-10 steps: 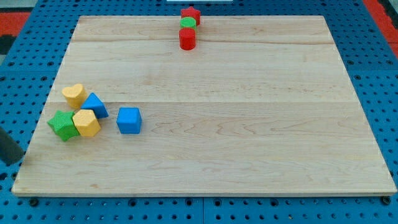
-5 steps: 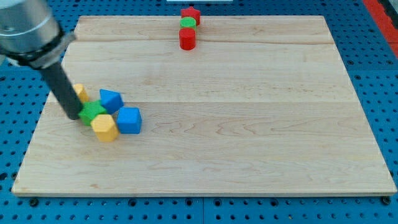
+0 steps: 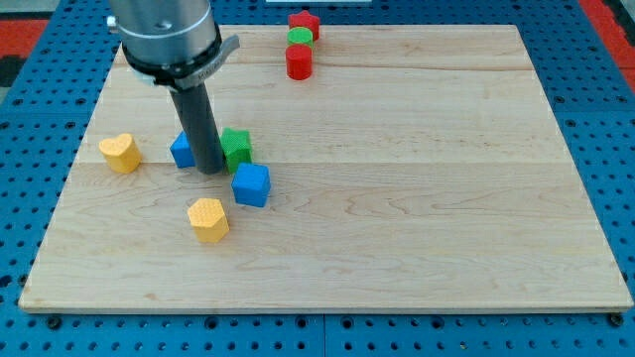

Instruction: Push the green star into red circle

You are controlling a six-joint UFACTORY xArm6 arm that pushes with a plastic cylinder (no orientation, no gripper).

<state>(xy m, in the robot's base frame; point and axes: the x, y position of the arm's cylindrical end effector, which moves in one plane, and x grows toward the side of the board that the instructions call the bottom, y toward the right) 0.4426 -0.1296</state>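
Observation:
The green star (image 3: 236, 146) lies left of the board's middle. My tip (image 3: 210, 169) touches its lower left side. The red circle, a red cylinder (image 3: 299, 61), stands near the view's top, well up and to the right of the star. A blue block (image 3: 182, 150) sits partly hidden behind the rod on its left. A blue cube (image 3: 251, 184) lies just below and right of the tip.
A yellow heart (image 3: 120, 153) lies at the left. A yellow block (image 3: 208, 219) lies below the tip. A green cylinder (image 3: 300, 38) and a red star (image 3: 304, 21) sit above the red cylinder at the wooden board's (image 3: 397, 198) top edge.
The rod swept in from the left and moved right and up, pushing the green star up and right. The cluster scattered: the blue cube and yellow block shifted right, the yellow heart stayed at the left.

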